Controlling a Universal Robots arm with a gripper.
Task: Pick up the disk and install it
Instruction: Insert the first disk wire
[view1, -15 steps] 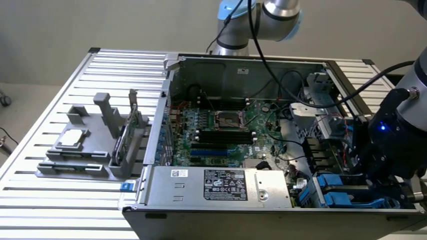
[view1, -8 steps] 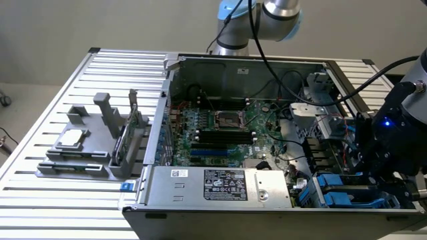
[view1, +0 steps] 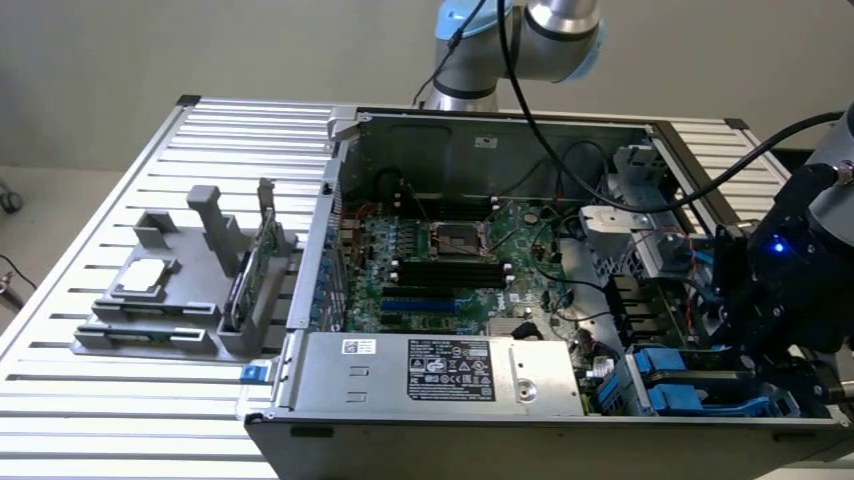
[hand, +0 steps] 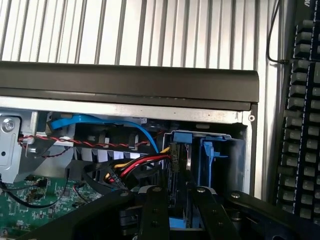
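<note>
The disk (hand: 189, 162) stands on edge, showing a thin silver side inside its blue plastic carrier frame (hand: 207, 155). It reaches into the drive bay at the corner of the open computer case (view1: 441, 130). A blue part of the frame sits between my fingers (hand: 152, 210), and my gripper (hand: 176, 192) is shut on the disk. In the exterior view the black gripper (view1: 741, 310) hangs over the case's right front corner, just above blue drive carriers (view1: 674, 375) in the bay. The gripper body hides most of the disk there.
Red, yellow and black power wires (hand: 137, 162) and a blue data cable (hand: 100, 120) run beside the bay. A silver power supply (view1: 427, 370) lies along the case front, the motherboard (view1: 441, 260) behind it. A grey fixture (view1: 174, 290) stands at the exterior view's left. A keyboard (hand: 300, 125) lies outside the case.
</note>
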